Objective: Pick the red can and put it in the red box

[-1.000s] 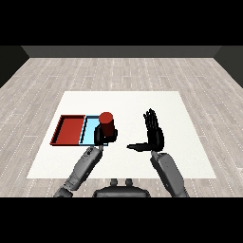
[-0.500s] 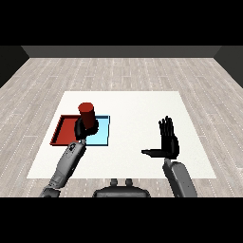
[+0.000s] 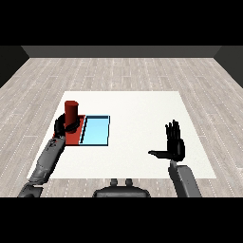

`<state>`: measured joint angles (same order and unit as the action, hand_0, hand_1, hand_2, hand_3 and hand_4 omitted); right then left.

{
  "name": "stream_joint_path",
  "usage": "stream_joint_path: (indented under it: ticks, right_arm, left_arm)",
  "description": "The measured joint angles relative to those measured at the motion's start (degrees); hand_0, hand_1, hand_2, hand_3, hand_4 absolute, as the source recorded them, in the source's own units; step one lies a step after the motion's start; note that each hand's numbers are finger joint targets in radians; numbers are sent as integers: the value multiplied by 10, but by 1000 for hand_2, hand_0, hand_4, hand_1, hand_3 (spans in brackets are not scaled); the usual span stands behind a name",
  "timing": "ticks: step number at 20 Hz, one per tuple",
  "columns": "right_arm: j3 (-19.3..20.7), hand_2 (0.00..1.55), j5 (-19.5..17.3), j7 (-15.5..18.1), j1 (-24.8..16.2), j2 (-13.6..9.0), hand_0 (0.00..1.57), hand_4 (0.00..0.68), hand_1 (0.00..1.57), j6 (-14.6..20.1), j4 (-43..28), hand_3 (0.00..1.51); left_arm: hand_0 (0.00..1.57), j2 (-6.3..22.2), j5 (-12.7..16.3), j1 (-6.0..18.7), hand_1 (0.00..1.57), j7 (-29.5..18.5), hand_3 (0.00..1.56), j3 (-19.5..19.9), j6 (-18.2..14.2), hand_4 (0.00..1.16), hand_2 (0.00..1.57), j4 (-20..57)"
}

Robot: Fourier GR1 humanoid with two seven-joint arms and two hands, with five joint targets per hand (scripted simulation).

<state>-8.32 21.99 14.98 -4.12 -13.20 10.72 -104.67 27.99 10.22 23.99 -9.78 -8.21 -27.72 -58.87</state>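
Item: red can (image 3: 71, 110), upright, long axis vertical, held over the red box (image 3: 75, 136). We judge it above about the middle of the box; whether its base already touches the box floor we cannot tell, since the hand hides the lower end.

Item: left hand (image 3: 63, 125), fingers curled round the lower part of the can, gripping it. The can rises out of the top of the grasp, so the fingers sit low on its body.

Item: right hand (image 3: 173, 145), fingers straight and spread, thumb out to the side, holding nothing. It hovers over the desk (image 3: 137, 104) well apart from both boxes and plays no part in the placing.

Item: light blue box (image 3: 96, 131), just beside the red box on its right, sharing an edge.

Relation for the coming move: we read the can as lying almost straight above its target, so what remains is a short lowering and a release. The shared edge with the blue box lies to the right; open desk lies left and beyond.
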Motion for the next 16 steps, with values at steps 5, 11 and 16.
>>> stream_joint_path:
  ticks: [5, 11, 16]
  right_arm:
    - [0, 0, -7, 16, 19, 12, 0, 0, 0, -4, 44, 0]
    - [11, 0, -14, 20, 53, 16, 0, 0, 0, -2, 83, 0]
    - [15, 0, -22, 48, 66, 28, 0, 0, 0, -5, 127, 0]
  left_arm:
    - [1509, 25, -28, 34, 1509, 20, 1363, 5, 24, 972, 1426, 160]
    - [0, 21, -71, 87, 0, 55, 0, -6, 29, 705, 324, 339]
    - [258, 6, -84, 112, 258, 38, 499, -3, 55, 642, 572, 439]
